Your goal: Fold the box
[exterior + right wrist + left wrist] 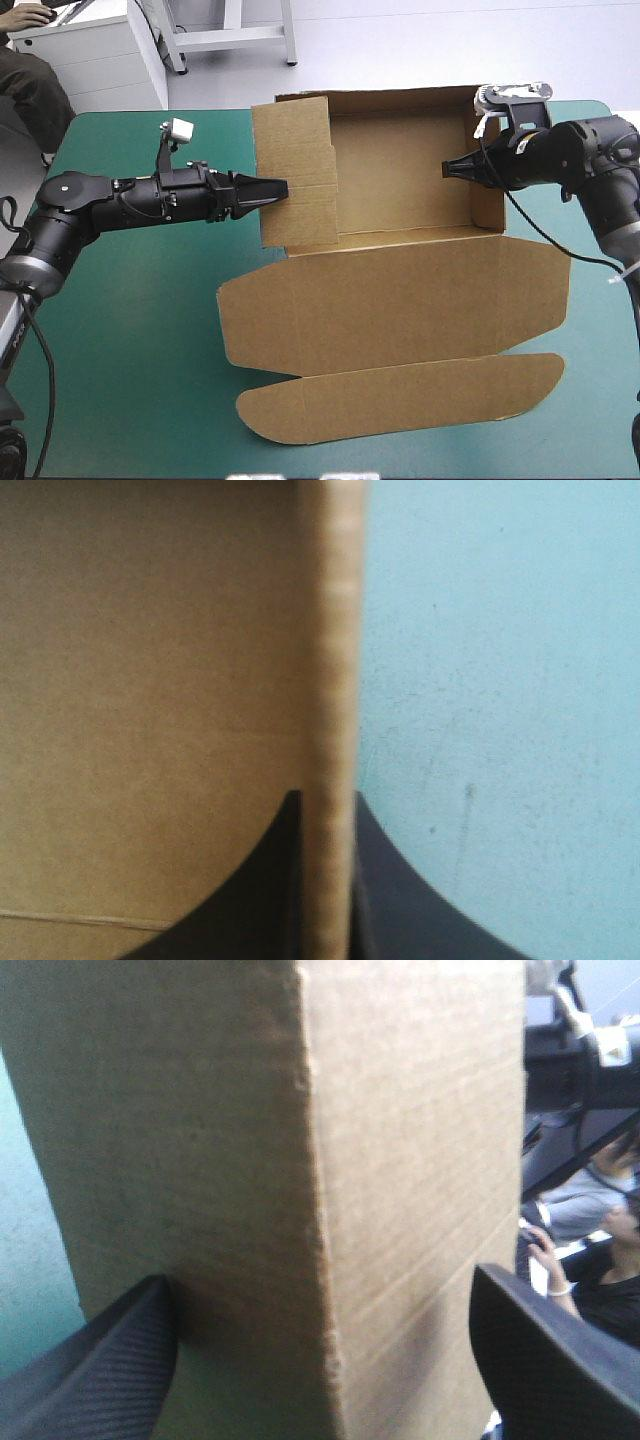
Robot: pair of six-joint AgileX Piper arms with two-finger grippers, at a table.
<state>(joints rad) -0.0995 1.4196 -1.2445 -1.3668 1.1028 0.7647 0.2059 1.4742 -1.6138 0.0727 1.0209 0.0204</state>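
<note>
- The brown box (pixel 400 300) lies on the teal-green cover (pixel 130 330), around the middle of the table and toward its far edge. It forms an open tray with walls raised.
- Its lid (pixel 400 255) lies flat toward the near edge, and the curved tuck flap (pixel 400 400) lies nearest that edge.
- The left gripper (pixel 268 190) reaches in at the box's left wall (pixel 295 170). In its wrist view the black fingers (pixel 110 1360) stand wide apart, with a folded corner of the board (pixel 400 1160) filling the space between them.
- The right gripper (pixel 455 168) is at the right wall (pixel 487 190), one finger inside the tray and one outside.
- In the right wrist view its fingers (pixel 270 880) are nearly together, pinching the wall's edge (pixel 325 630) between them — board on one side, bare cover (pixel 500 680) on the other.
</note>
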